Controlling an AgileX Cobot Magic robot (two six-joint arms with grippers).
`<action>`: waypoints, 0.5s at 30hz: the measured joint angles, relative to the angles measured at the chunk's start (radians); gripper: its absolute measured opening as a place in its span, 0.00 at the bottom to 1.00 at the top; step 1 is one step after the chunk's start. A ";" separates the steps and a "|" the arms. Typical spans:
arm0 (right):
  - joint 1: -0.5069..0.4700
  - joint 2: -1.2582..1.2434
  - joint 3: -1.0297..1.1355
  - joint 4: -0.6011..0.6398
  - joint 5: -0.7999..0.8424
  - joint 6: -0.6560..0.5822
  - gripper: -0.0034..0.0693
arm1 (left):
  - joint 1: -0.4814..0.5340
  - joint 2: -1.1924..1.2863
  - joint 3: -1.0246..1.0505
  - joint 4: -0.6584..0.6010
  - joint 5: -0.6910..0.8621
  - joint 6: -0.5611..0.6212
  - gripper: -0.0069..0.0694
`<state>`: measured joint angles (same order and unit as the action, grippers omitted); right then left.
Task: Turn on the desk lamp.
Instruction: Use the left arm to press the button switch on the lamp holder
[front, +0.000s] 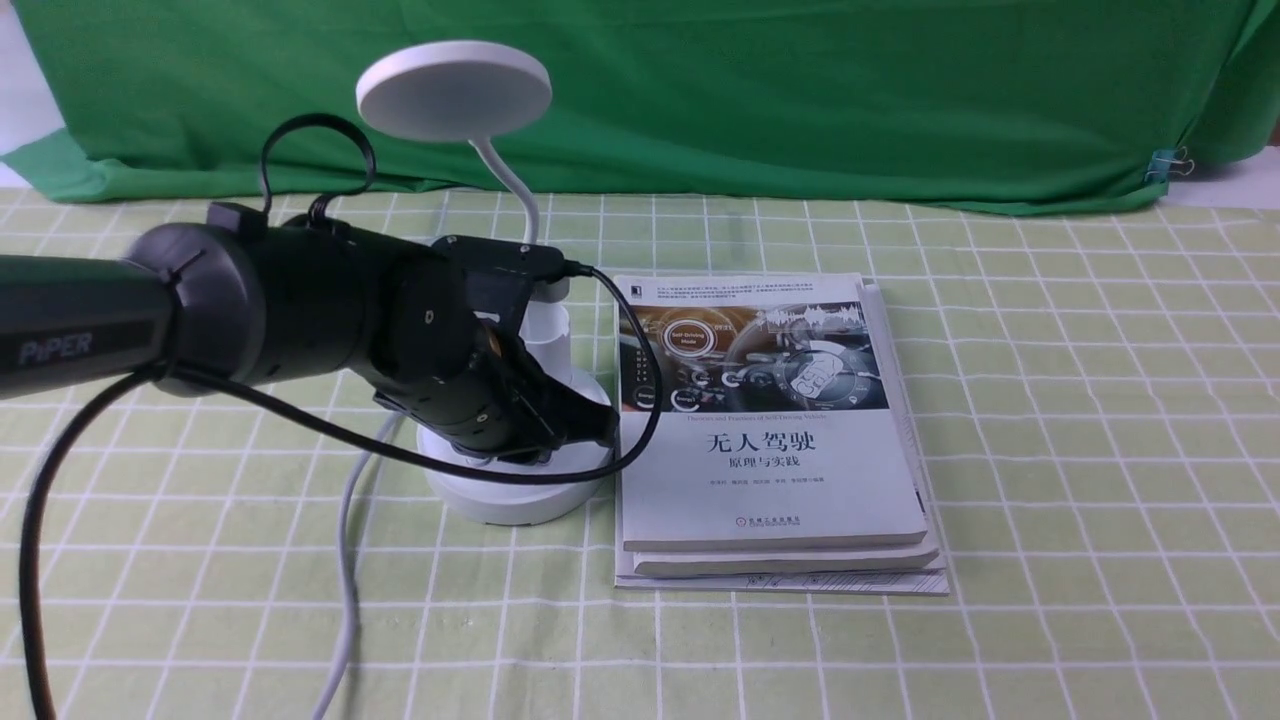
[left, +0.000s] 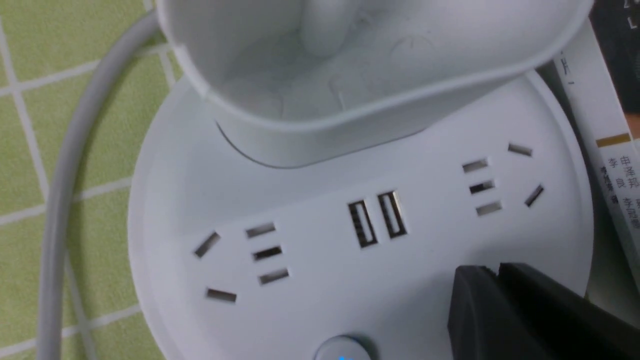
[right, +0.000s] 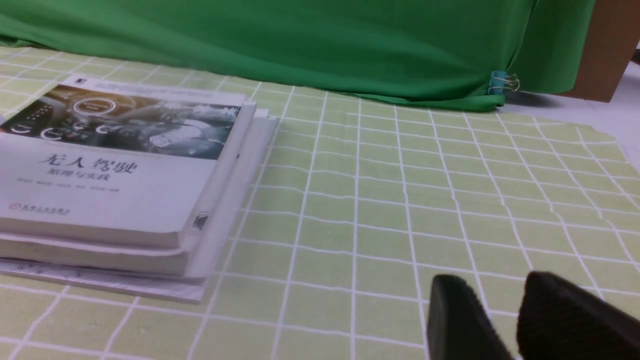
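The white desk lamp stands left of centre in the front view, with its flat disc head (front: 453, 88) raised on a thin neck and its round base (front: 515, 500) on the cloth. My left gripper (front: 600, 425) is shut and empty, its tip low over the right side of the base. The left wrist view shows the base top (left: 310, 280) with sockets and two USB ports, the cup-like holder (left: 350, 100), and a round button (left: 342, 350) with a blue glow. The shut left gripper (left: 497, 272) hovers beside that button. My right gripper (right: 495, 285) is open and empty over the cloth.
A stack of books (front: 770, 440) lies right against the lamp base, and it also shows in the right wrist view (right: 115, 165). The lamp's white cord (front: 345, 560) trails toward the front edge. A green backdrop (front: 800, 90) closes off the far side.
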<state>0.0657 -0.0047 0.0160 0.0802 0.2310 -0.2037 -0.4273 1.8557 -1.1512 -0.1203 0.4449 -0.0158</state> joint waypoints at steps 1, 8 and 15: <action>0.000 0.000 0.000 0.000 0.000 0.000 0.38 | 0.000 0.002 -0.001 0.000 0.000 0.000 0.12; 0.000 0.000 0.000 0.000 0.000 0.000 0.38 | 0.000 0.011 -0.009 -0.001 0.011 0.000 0.12; 0.000 0.000 0.000 0.000 0.000 0.000 0.38 | 0.000 0.019 -0.013 0.002 0.020 0.000 0.12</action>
<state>0.0657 -0.0047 0.0160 0.0802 0.2310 -0.2037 -0.4273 1.8748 -1.1646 -0.1182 0.4651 -0.0158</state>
